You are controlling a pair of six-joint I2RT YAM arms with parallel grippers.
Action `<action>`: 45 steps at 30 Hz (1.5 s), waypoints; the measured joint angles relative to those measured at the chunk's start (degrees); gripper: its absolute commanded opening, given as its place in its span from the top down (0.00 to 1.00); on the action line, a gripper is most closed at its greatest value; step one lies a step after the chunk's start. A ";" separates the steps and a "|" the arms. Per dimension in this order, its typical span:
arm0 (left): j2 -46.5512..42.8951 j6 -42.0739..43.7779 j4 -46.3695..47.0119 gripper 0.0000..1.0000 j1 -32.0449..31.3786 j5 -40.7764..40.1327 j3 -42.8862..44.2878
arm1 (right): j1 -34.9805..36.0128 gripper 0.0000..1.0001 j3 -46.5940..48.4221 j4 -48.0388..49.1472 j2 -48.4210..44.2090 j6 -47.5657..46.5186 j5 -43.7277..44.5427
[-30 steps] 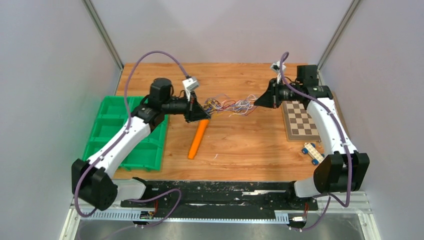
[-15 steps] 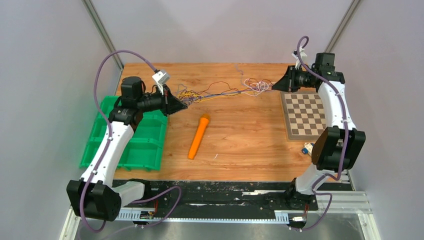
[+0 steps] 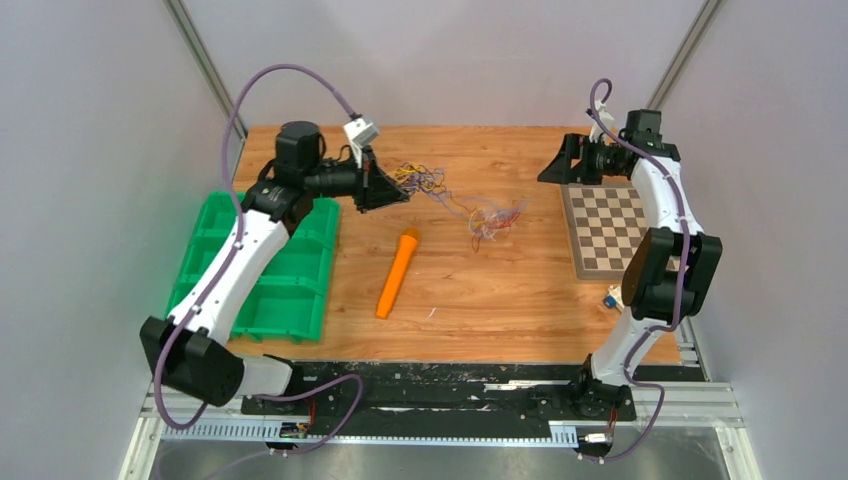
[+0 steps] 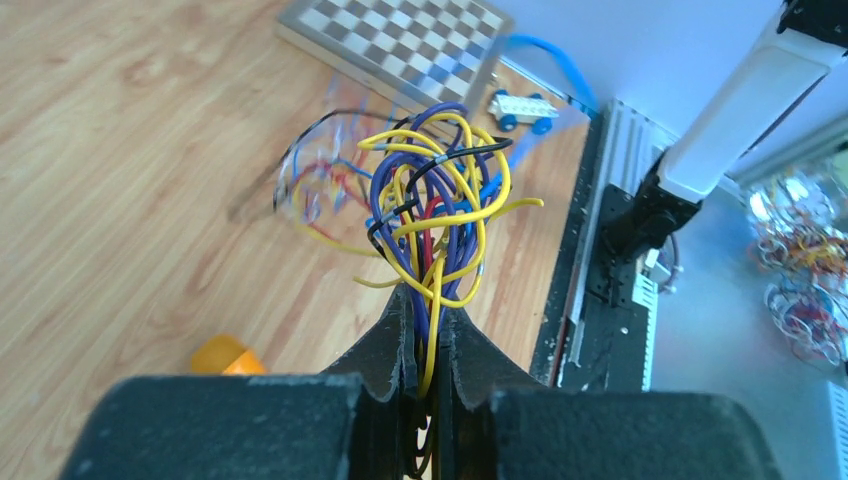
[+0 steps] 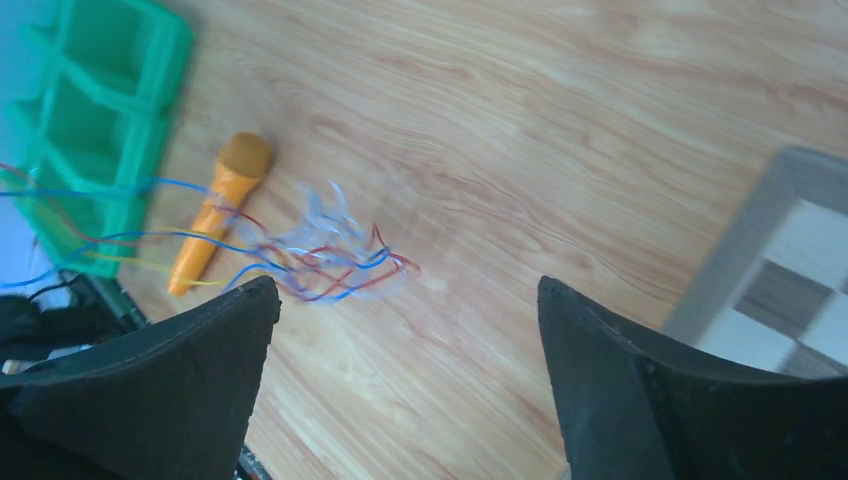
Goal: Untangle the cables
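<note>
The cables [image 3: 432, 185] are thin wires in yellow, blue-purple, red and white. My left gripper [image 3: 396, 189] is shut on one end of the bunch, held above the back left of the table. In the left wrist view the yellow and purple loops [image 4: 440, 190] fan out from between the closed fingers of the left gripper [image 4: 425, 312]. A few strands trail right to a loose, blurred clump [image 3: 495, 217] hanging free. My right gripper [image 3: 552, 171] is open at the back right with nothing in it. In its wrist view the cables [image 5: 335, 255] lie beyond the wide-apart fingers of the right gripper [image 5: 407, 287].
An orange marker [image 3: 397, 272] lies mid-table. A green compartment tray [image 3: 262, 300] sits on the left. A chessboard [image 3: 605, 232] lies at the right, with a small white and blue toy [image 3: 611, 298] near its front corner by the right arm.
My right gripper opened and let go of the cables, which had been stretched between both grippers. The freed end dropped back toward the middle. My left gripper moved right with its bunch.
</note>
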 measured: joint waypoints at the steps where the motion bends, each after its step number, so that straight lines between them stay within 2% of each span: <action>1: 1.62 0.02 0.11 1.00 -1.60 -0.11 1.14 | 0.37 0.00 0.00 -0.02 -0.52 -0.07 -1.86; 5: 10.60 0.26 -0.13 1.00 -7.30 -0.59 7.10 | 3.63 0.00 0.02 -0.02 -4.35 0.04 -8.92; 9: 17.73 0.48 -0.96 1.00 -9.99 -0.79 12.79 | 10.60 0.00 0.04 0.68 -10.47 0.26 -14.86; 13: 20.61 0.46 -1.75 1.00 -11.41 -0.20 15.21 | 18.71 0.00 -0.11 3.58 -15.78 1.25 -18.03; 15: 20.68 0.59 -2.38 0.99 -11.91 0.04 15.63 | 21.81 0.06 -0.48 5.46 -17.03 1.99 -17.92; 16: 20.68 0.70 -2.64 1.00 -12.20 0.22 15.89 | 23.12 0.13 -0.66 6.40 -17.20 2.38 -17.55; 17: 20.68 0.81 -2.86 1.00 -12.55 0.31 16.13 | 24.39 0.29 -0.70 7.26 -17.00 2.93 -17.07; 18: 20.68 0.85 -2.99 1.00 -12.83 0.42 16.17 | 25.05 0.50 -0.74 7.74 -16.59 3.23 -16.83; 19: 20.68 0.87 -3.30 1.00 -13.07 0.44 16.28 | 25.79 0.77 -0.74 8.22 -15.78 3.78 -16.41; 20: 20.68 0.92 -3.67 1.00 -13.31 0.44 16.33 | 26.21 0.97 -0.76 8.59 -14.99 4.09 -16.00; 21: 20.68 1.09 -4.15 1.00 -13.35 0.37 16.33 | 26.43 1.00 -0.81 8.79 -14.29 4.31 -15.63; 29: 18.34 2.86 -3.21 0.96 -12.37 -1.16 12.31 | 26.16 1.00 -2.32 8.55 -15.69 5.62 -12.96; 38: 2.99 3.41 -4.15 0.91 3.37 -1.31 0.87 | 9.99 1.00 -2.27 9.16 -18.58 5.33 -7.41; 43: 1.62 3.89 -4.35 0.98 3.67 -1.22 0.59 | 8.09 1.00 -0.90 9.35 -18.58 5.51 -6.51; 44: 1.79 3.82 -4.33 0.99 3.52 -1.03 0.59 | 8.26 0.87 -0.57 9.38 -18.58 5.51 -6.73; 45: 1.97 3.63 -4.24 0.99 3.28 -0.70 0.59 | 8.59 0.47 -0.33 9.42 -18.58 5.51 -6.93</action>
